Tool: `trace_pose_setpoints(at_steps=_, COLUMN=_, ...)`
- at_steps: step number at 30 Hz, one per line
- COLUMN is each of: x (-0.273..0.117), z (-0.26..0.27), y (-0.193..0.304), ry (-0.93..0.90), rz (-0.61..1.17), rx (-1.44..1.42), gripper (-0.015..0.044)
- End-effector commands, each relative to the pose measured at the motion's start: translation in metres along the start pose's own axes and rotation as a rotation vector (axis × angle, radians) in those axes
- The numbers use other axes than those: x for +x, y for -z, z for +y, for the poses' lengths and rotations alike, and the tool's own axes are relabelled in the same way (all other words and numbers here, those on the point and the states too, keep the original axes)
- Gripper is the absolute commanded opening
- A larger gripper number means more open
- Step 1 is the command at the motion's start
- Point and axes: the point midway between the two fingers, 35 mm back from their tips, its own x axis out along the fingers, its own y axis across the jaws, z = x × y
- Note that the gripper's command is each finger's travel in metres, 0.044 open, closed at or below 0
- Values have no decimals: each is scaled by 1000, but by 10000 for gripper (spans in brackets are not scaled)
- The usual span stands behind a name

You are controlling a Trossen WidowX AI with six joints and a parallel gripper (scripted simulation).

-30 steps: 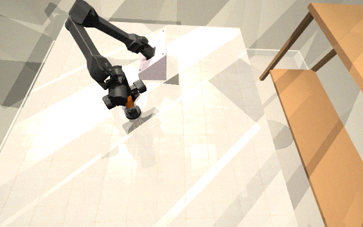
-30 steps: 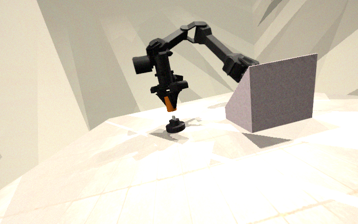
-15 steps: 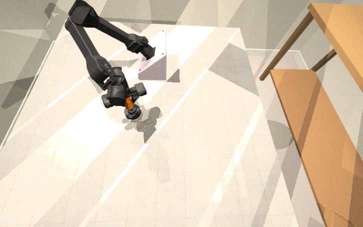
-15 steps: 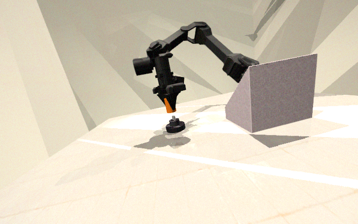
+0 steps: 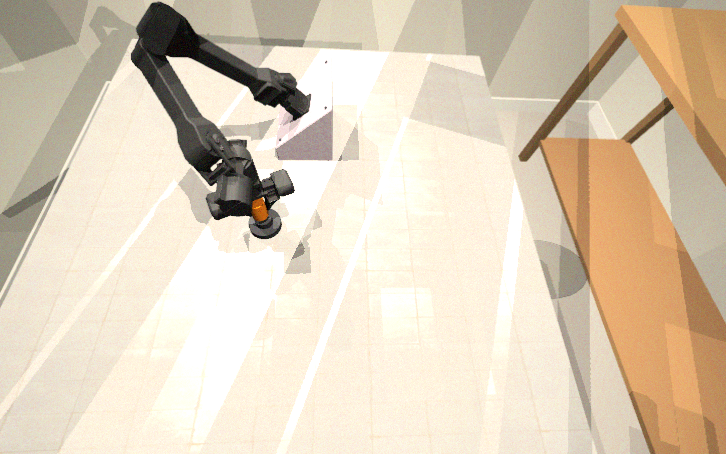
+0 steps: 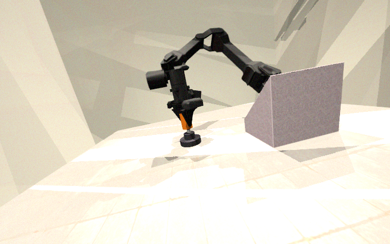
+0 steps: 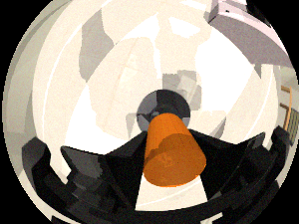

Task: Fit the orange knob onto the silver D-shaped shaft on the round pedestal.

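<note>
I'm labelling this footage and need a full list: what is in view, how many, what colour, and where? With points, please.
knob (image 5: 259,209) (image 6: 185,122) (image 7: 174,153): one, orange, held above the pedestal
shaft (image 6: 188,131): one, silver, rising from the pedestal
pedestal (image 5: 265,232) (image 6: 190,141) (image 7: 149,106): one, dark grey, on the table
wedge-shaped block (image 5: 305,144) (image 6: 306,106) (image 7: 249,41): one, greyish pink, under the arm's base
shelf unit (image 5: 605,256): one, orange-brown, beside the table
table (image 5: 455,321) (image 6: 143,224): one, pale
arm (image 5: 168,91) (image 6: 236,56): one, black, on the block
hand (image 5: 260,206) (image 6: 185,122) (image 7: 166,134): one, black, shut on the knob

Arm arched, wrist angled downward; gripper (image 5: 259,209) (image 6: 186,122) (image 7: 166,134) low, fingers closed on the orange knob (slight tilt noted).
</note>
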Motion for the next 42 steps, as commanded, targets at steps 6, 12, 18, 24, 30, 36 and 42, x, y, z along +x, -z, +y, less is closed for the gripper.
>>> trace_pose_setpoints(at_steps=6, x=0, z=-4, y=0, ry=-3, rz=-2, rx=3, gripper=0)
trace_pose_setpoints(at_steps=12, x=2, z=-3, y=0, ry=-3, rz=-2, rx=3, gripper=0)
trace_pose_setpoints(at_steps=18, x=3, z=-2, y=0, ry=-3, rz=-2, rx=3, gripper=0)
trace_pose_setpoints(at_steps=24, x=4, z=-2, y=0, ry=-3, rz=-2, rx=3, gripper=0)
trace_pose_setpoints(at_steps=30, x=5, z=-2, y=0, ry=-3, rz=-2, rx=3, gripper=0)
trace_pose_setpoints(at_steps=36, x=5, z=-2, y=0, ry=-3, rz=-2, rx=10, gripper=0)
trace_pose_setpoints(at_steps=42, x=5, z=-2, y=0, ry=-3, rz=-2, rx=-3, gripper=0)
